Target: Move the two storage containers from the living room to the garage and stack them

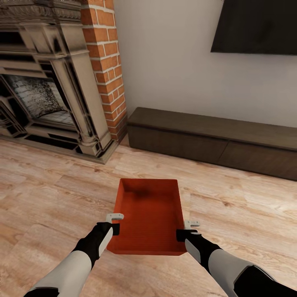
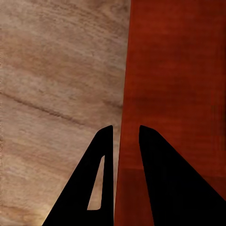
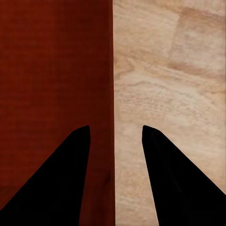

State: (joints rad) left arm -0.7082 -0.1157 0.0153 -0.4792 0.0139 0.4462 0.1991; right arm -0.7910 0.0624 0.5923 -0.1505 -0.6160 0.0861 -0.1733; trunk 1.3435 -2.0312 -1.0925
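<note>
Container [image 1: 149, 214], orange-red, lidless, empty, is held up between my claws above the living room's wood-plank floor [image 1: 49, 194], in front of the low dark cabinet [image 1: 214, 140], fireplace [image 1: 49, 82] off to my left. I see one bin here.

Left claw [image 1: 115, 222] straddles the bin's left wall near the near corner; the left wrist view shows one finger outside, one inside, wall between, narrow gap, not clearly pinching [image 2: 126, 141]. Right claw [image 1: 190, 229] straddles the right wall the same way; fingers well apart, wall closer to the inner finger [image 3: 113, 141].

My read: already grasped on both sides and lifted. I'd keep both grips as they are and carry on with the bin. Carry it level and evenly, or the tapering walls may slip out. Both grips sit near the near end, so the far end could sag.

Writing: none readable; no brands or labels on bin, TV [image 1: 255, 24] or cabinet.
</note>
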